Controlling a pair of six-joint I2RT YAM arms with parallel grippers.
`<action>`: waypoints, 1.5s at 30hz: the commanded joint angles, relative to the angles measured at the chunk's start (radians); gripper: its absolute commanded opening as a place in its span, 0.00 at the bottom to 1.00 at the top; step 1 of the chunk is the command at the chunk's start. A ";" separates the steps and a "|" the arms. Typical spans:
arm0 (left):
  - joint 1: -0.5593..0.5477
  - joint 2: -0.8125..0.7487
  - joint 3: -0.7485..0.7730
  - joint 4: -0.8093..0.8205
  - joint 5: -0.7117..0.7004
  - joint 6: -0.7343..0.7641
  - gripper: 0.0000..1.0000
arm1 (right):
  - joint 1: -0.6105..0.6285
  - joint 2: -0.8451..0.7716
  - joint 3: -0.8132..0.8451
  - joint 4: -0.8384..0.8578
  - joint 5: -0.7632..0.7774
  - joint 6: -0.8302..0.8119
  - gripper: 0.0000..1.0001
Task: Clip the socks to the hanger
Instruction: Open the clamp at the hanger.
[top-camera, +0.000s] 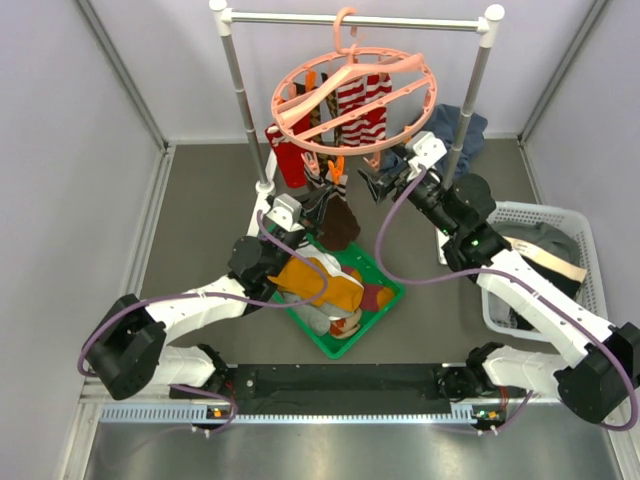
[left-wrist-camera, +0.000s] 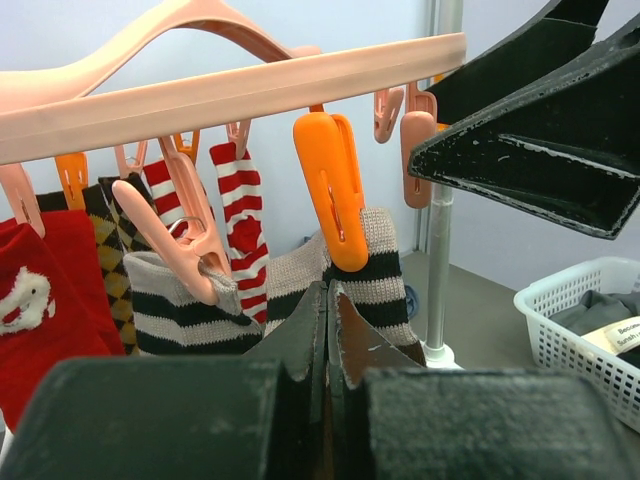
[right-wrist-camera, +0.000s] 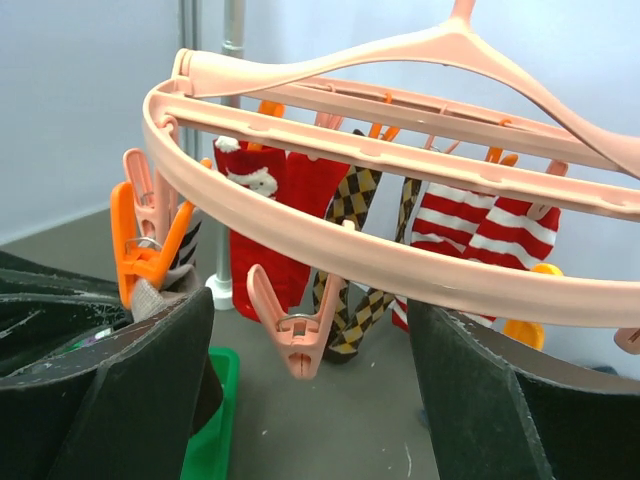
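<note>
The salmon-pink hanger (top-camera: 352, 98) hangs from the rail, with red (top-camera: 288, 160), diamond-patterned and red-and-white striped socks (top-camera: 362, 110) clipped to it. My left gripper (top-camera: 322, 190) (left-wrist-camera: 328, 290) is shut on a dark brown sock with a grey-and-black striped cuff (left-wrist-camera: 385, 285). An orange clip (left-wrist-camera: 335, 190) grips that cuff. My right gripper (top-camera: 378, 187) (right-wrist-camera: 310, 300) is open just under the ring's near edge. A free pink clip (right-wrist-camera: 297, 340) hangs between its fingers (right-wrist-camera: 150, 390), touching neither. Its black fingers also show at the upper right of the left wrist view.
A green tray (top-camera: 385, 300) below the hanger holds more socks, a mustard orange one (top-camera: 318, 280) on top. A white basket (top-camera: 585, 240) of garments stands at the right. The silver rail (top-camera: 350, 20) has posts on both sides, and a blue-grey cloth (top-camera: 465, 130) lies behind.
</note>
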 joint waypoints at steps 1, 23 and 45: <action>-0.002 -0.023 0.033 0.024 0.009 -0.016 0.00 | -0.006 0.010 0.010 0.103 0.030 0.046 0.76; -0.002 -0.015 0.033 0.014 0.004 -0.013 0.00 | -0.008 0.032 0.037 0.080 0.075 0.149 0.40; 0.000 0.031 0.059 0.025 -0.086 -0.018 0.46 | -0.006 0.024 0.046 -0.034 0.142 0.423 0.04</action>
